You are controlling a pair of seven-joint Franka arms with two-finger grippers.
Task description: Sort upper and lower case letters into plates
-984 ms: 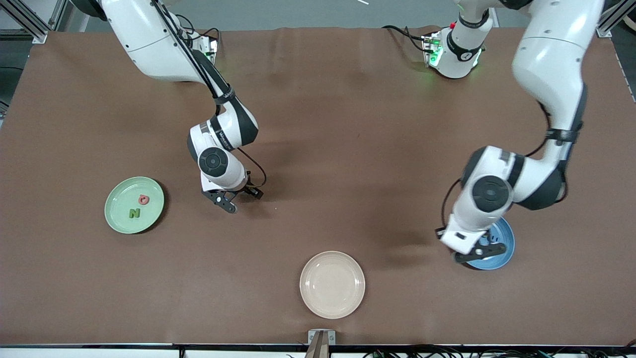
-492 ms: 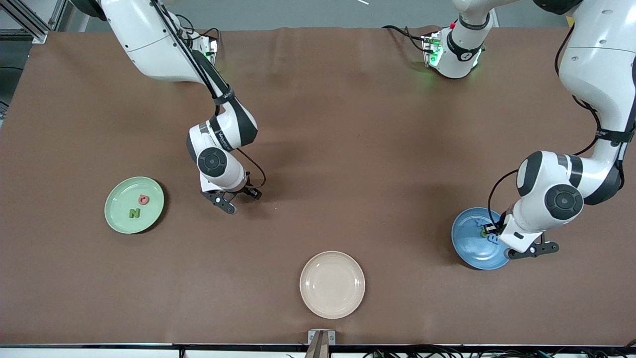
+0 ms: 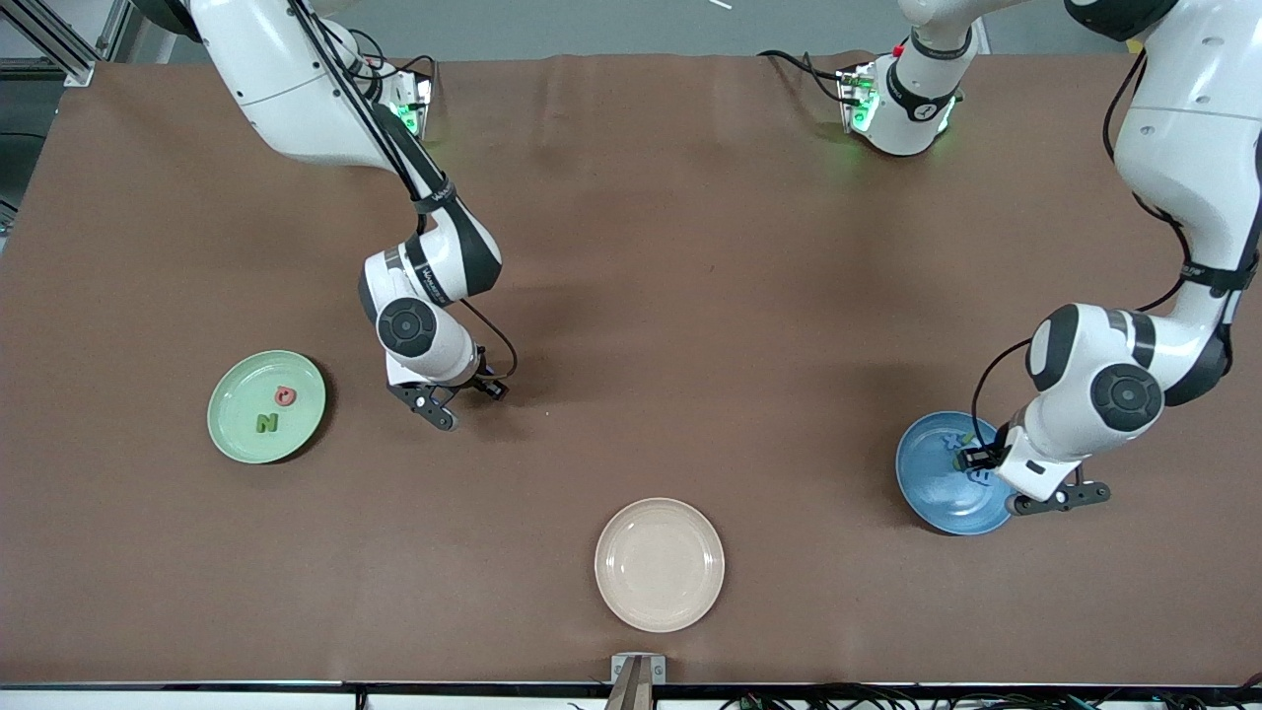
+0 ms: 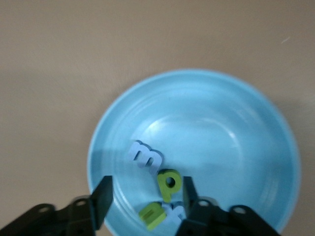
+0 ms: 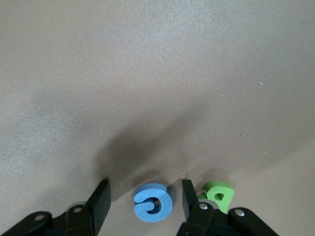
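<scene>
The blue plate (image 3: 932,483) lies toward the left arm's end of the table. In the left wrist view this plate (image 4: 231,123) holds a pale blue letter m (image 4: 145,155), a green p (image 4: 169,183), another green letter (image 4: 154,215) and a partly hidden pale blue letter. My left gripper (image 3: 1001,480) hangs open over these letters (image 4: 145,201). The mint green plate (image 3: 242,439) holds a pink letter (image 3: 285,396) and a green N (image 3: 266,423). My right gripper (image 3: 444,394) is open, low over the table, with a blue letter (image 5: 153,202) between its fingers (image 5: 145,199). A green letter (image 5: 217,194) lies just beside it.
A cream-beige plate (image 3: 659,564) lies near the front edge at mid-table. The brown mat (image 3: 690,296) covers the table between the arms.
My left arm has swung toward its own end of the table, uncovering most of the blue plate. My right gripper has shifted slightly toward the mint green plate.
</scene>
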